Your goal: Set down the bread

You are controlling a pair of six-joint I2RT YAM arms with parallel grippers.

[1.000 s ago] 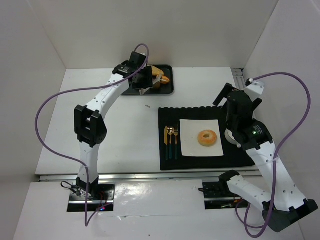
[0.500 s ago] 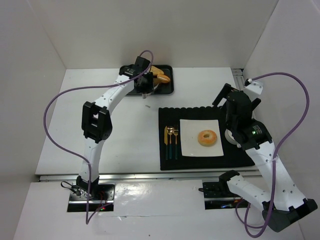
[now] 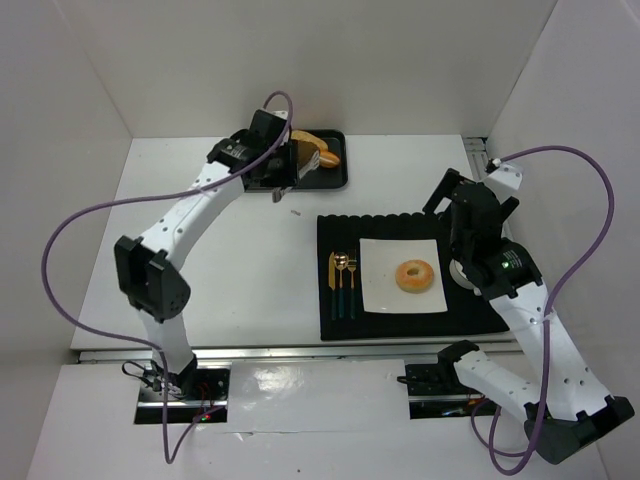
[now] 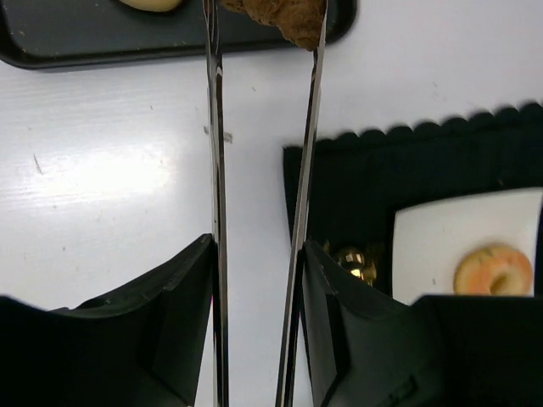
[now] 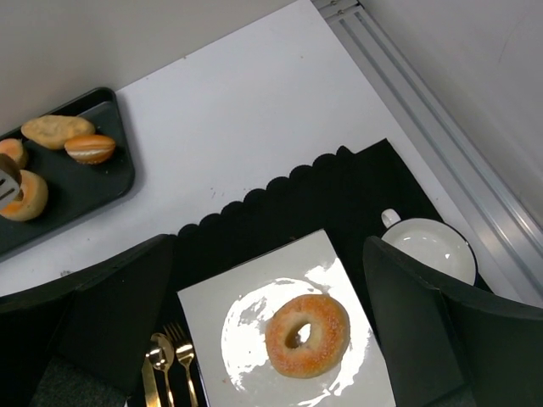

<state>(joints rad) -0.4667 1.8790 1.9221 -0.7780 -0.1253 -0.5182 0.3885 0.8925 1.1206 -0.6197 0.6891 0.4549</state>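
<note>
My left gripper [image 3: 276, 166] is shut on a pair of metal tongs [image 4: 216, 170]. In the left wrist view the gripper [image 4: 259, 288] shows at the bottom. The tong tips pinch a brown piece of bread [image 4: 284, 17] over the near edge of the black tray [image 4: 76, 47]. Four more rolls [image 5: 58, 129] lie in the tray [image 5: 93, 182]. The white square plate [image 3: 378, 295] holds a ring-shaped bread [image 3: 414, 275], also seen in the right wrist view [image 5: 307, 335]. My right gripper [image 3: 470, 205] is open and empty, high above the plate [image 5: 216, 301].
The plate lies on a black scalloped placemat [image 3: 335, 232]. Gold and black cutlery [image 3: 343, 283] lies left of the plate. A white cup [image 5: 433, 246] stands on the mat's right side. White walls enclose the table at the back and both sides.
The left arm's elbow has swung out to the left, and its gripper has shifted slightly left and toward me at the tray. The right arm has barely moved.
</note>
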